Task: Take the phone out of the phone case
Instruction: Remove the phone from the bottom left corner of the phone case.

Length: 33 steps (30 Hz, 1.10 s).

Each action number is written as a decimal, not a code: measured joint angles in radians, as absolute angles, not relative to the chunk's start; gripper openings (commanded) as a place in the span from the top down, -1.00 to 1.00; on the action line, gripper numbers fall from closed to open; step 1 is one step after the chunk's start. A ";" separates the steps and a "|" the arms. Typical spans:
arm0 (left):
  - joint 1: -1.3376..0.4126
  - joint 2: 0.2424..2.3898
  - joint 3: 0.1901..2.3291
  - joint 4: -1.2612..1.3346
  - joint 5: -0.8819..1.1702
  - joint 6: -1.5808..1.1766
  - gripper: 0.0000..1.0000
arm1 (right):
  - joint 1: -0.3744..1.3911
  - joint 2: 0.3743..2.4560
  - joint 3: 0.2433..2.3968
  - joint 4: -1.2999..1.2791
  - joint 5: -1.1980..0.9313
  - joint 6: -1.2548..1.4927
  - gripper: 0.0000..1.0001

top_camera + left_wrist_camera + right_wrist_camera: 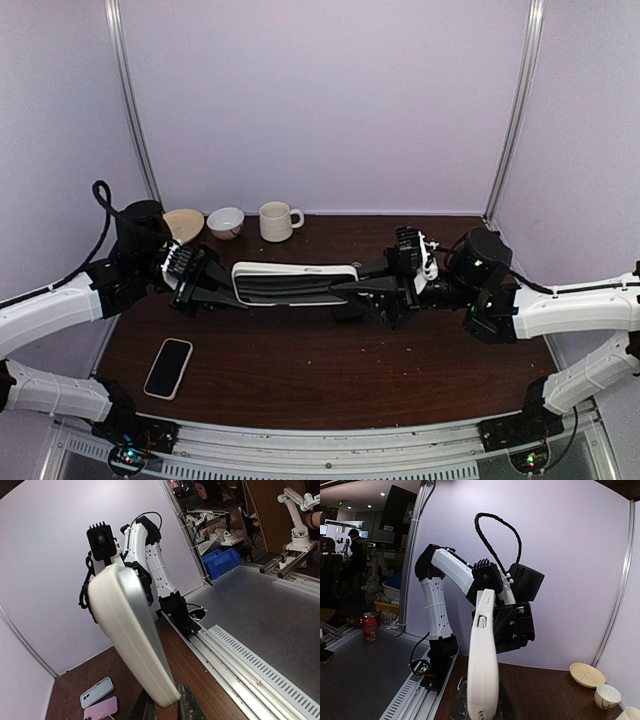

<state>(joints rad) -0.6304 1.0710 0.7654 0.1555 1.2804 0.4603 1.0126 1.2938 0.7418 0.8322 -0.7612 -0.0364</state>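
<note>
A white phone case (295, 280) is held level above the table between both grippers, long edge up. A dark face fills its near side in the top view; it looks like the phone's screen, seated in the case. My left gripper (222, 290) is shut on the case's left end, and my right gripper (352, 288) is shut on its right end. In the left wrist view the case (130, 635) rises from between my fingers (145, 711). In the right wrist view I see its thin edge (482, 665) with button cut-outs.
Another phone (168, 367) lies flat at the table's front left. A tan saucer (185, 224), a small bowl (226, 221) and a white mug (277, 221) stand along the back edge. A blue-grey case (96, 692) and a pink case (100, 708) lie on the table.
</note>
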 measured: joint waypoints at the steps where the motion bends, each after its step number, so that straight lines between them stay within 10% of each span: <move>1: -0.630 1.071 0.765 0.149 1.281 0.466 0.81 | 1.011 1.294 0.742 0.826 -0.767 -0.036 1.00; 33: -0.673 1.056 0.780 -0.068 1.275 0.664 0.83 | 0.999 1.317 0.765 0.775 -0.942 0.084 1.00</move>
